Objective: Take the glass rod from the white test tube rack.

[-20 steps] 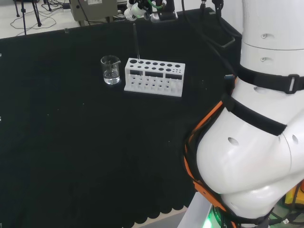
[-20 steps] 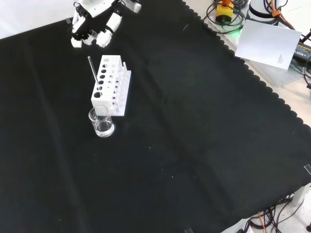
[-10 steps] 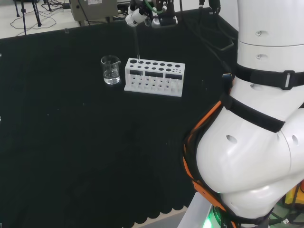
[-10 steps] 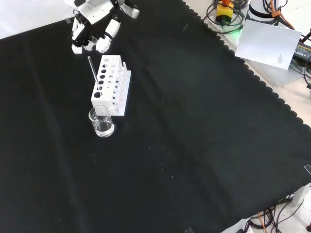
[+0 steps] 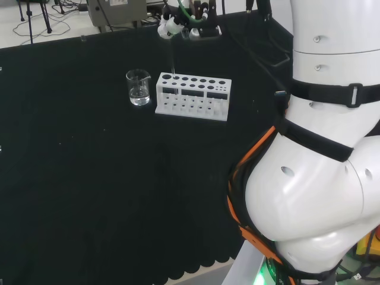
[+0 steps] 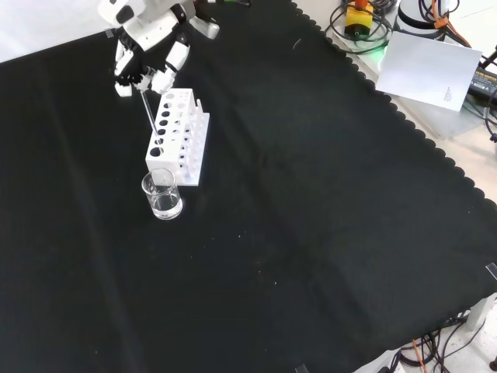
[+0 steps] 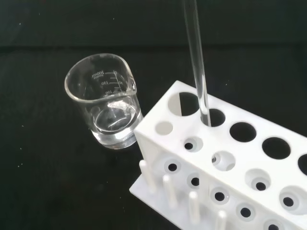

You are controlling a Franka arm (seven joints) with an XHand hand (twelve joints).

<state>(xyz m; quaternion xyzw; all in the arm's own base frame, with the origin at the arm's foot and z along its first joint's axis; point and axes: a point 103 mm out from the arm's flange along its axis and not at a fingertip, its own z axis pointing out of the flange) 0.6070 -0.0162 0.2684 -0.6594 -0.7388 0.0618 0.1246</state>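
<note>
Beaker (image 6: 163, 195) just beside rack (image 6: 177, 137) end; bare cloth (image 6: 311, 217) elsewhere

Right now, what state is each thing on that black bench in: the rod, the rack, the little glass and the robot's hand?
Glass rod: standing in a hole at the rack's end nearest the beaker, leaning a little.
Rack: upright on the cloth, its other holes empty.
Beaker: upright beside the rack, holds some clear liquid.
Hand: at the rod's top; whether the fingers have closed on it cannot be told.
</note>
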